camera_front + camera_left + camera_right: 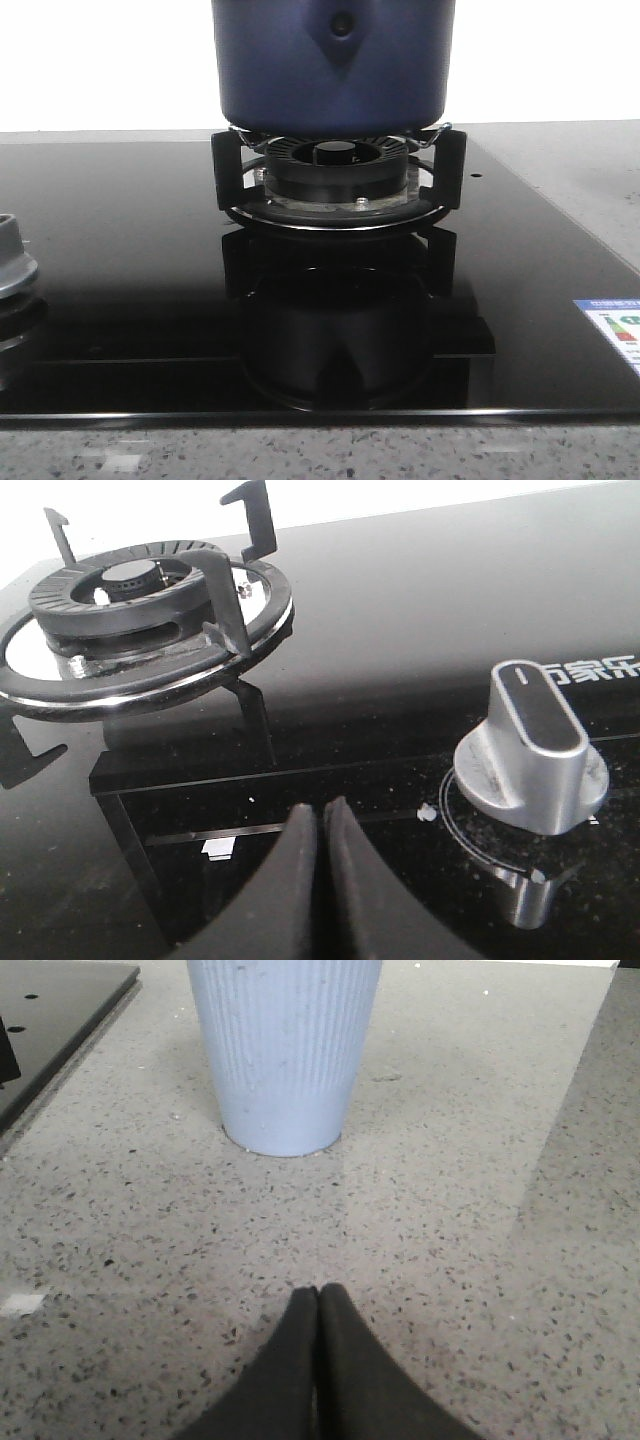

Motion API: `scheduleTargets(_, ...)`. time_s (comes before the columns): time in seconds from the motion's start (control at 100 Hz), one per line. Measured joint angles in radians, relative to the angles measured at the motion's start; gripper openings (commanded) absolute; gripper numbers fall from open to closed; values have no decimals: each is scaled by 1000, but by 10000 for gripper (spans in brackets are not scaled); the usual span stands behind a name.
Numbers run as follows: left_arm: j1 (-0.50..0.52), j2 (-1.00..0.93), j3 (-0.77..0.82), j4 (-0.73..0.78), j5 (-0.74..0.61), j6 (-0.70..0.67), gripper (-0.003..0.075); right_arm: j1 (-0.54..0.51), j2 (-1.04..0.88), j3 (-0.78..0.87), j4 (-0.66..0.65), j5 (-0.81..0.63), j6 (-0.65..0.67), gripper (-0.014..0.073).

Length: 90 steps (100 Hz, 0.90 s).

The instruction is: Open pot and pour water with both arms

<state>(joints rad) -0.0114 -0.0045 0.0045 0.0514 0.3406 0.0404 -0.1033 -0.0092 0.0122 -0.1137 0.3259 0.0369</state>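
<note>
hob glass point(420, 630): white characters "万家乐", cut off | sticker point(612, 322): energy label, print unreadable

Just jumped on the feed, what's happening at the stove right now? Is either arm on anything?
Nothing is being handled yet. The pot sits on the burner supports of the black glass cooktop; its top is cut off in the front view, so the lid cannot be seen. The left gripper is shut and empty, low over the glass near a silver control knob and an uncovered burner. The right gripper is also shut and empty, over the speckled countertop, facing a pale blue ribbed cup.
</note>
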Motion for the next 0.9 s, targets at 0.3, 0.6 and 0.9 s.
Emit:
scheduleTargets(0.3,0,0,0,0,0,0,-20,0,0,0,0,0,0,-64)
scheduleTargets(0.6,0,0,0,0,0,0,-20,0,0,0,0,0,0,-64)
scheduleTargets(0.9,0,0,0,50,0,0,-20,0,0,4,-23,-97,0,-64)
